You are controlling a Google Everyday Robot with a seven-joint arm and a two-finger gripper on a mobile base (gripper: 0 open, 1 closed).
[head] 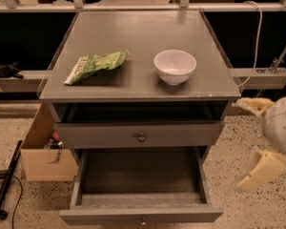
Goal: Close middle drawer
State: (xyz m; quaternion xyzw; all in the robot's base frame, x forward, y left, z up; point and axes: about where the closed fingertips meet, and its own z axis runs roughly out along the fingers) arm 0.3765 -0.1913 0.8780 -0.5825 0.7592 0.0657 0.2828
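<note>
Approach stage: the middle drawer [109,215] stands pulled far out beneath the uppermost drawer [100,135], while the gripper [245,144] — fingers spread wide, holding nothing — hangs right of the cabinet [138,32], clear of it; the next move probably calls for meeting the drawer front and pushing squarely inward.

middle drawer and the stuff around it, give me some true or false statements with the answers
1. The middle drawer is pulled far out. True.
2. The gripper grips the middle drawer's knob. False: it hangs open to the right of the cabinet, apart from the drawer.
3. The white bowl sits on the cabinet top, right of the green bag. True.
4. The bowl lies inside the middle drawer. False: it stands on the cabinet top.
5. The cardboard box stands on the floor right of the cabinet. False: it is on the left.
</note>
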